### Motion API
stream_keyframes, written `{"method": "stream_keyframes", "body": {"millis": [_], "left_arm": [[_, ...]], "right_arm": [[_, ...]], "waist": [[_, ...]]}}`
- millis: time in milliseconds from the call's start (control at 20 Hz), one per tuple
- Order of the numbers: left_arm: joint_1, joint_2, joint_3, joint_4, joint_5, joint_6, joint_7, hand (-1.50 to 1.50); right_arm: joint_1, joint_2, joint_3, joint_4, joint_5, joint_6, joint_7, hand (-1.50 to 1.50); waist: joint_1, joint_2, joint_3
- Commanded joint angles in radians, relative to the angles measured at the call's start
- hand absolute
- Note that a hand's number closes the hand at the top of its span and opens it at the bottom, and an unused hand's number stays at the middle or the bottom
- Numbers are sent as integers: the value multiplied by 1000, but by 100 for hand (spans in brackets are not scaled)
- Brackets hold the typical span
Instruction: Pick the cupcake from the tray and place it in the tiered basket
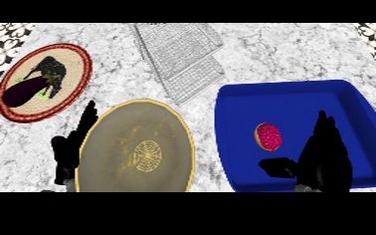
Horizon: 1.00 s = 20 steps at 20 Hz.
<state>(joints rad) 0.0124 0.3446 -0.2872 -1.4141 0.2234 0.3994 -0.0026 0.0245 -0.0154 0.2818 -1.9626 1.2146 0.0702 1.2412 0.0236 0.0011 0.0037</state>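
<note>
Right hand (323, 154) at lower right edge, over near part of blue tray (242, 104): fingers straight and pointing up-view, thumb spread toward the left, holding nothing; wrist cut off by lower edge. Cupcake (269, 136) inside blue tray, left of centre, just left of the right hand's fingers and apart from them. Seen as an oval with pink-red top and tan rim; long axis running near-to-far in view, tilted slightly. Which way the top faces: hard to make out.

Tiered basket (180, 55), white wire mesh, beyond the tray at upper centre; tiers overlapping, hard to separate.

Gold plate (136, 147) at lower centre, near rim cut off. Left hand (73, 142) at its left rim, fingers straight, pointing up, resting; partly hidden behind plate.

Red-rimmed plate (73, 55) at far left, carrying eggplant (26, 90).
</note>
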Motion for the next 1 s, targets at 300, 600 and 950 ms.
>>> {"method": "stream_keyframes", "body": {"millis": [300, 600, 950], "left_arm": [[34, -25, -16, 39, -22, -14, -18, 0], [23, -44, -21, 43, -17, -28, -11, 0], [37, -55, -28, 13, -46, -5, -6, 0]], "right_arm": [[-184, 15, -65, 158, -110, 132, 246, -150], [-187, 15, -94, 248, -165, 164, 246, -150], [-254, 15, -136, 349, -197, 124, 246, -150]], "waist": [[-9, 3, -6], [-16, 3, -7], [-7, 2, -6]]}}
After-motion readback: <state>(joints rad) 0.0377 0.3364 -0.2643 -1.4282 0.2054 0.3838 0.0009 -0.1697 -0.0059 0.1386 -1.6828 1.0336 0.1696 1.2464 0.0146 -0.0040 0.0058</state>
